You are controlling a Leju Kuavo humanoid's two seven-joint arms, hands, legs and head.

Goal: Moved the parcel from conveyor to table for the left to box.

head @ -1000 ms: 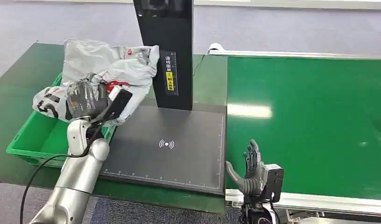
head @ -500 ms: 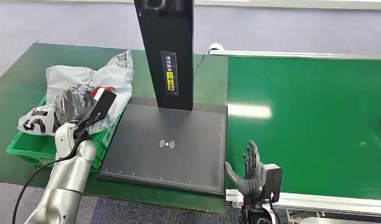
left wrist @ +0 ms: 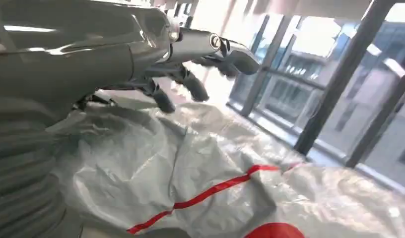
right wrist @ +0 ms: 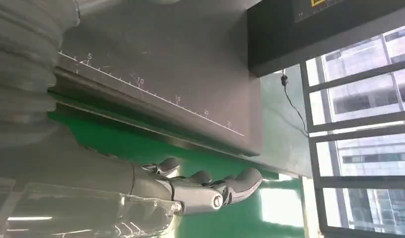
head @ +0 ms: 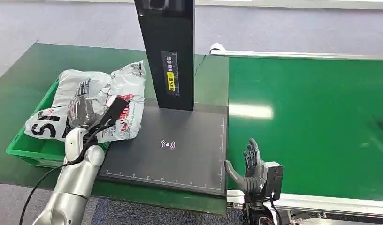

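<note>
Head view: the grey parcel [head: 105,101] lies left of centre, draped over the green bin [head: 32,147] and onto the black scanner plate [head: 180,154]. Left hand [head: 81,103] spread above it, holding nothing. Right hand [head: 248,171], lower centre, fingers apart, empty, at the conveyor [head: 311,122] edge.

Left wrist view: fingers [left wrist: 190,87] splayed just over the parcel.

Right wrist view: fingers [right wrist: 210,186] extended over green belt.

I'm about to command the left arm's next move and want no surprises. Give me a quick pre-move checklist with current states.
1. Left hand released, fingers apart above the crumpled grey plastic parcel: ok.
2. Parcel fully inside the green plastic bin: not ok, it overhangs the black scanner plate.
3. Right hand open, holding nothing: ok.
4. Green conveyor belt near right hand bare: ok.
5. Parcel stable: cannot tell.
</note>
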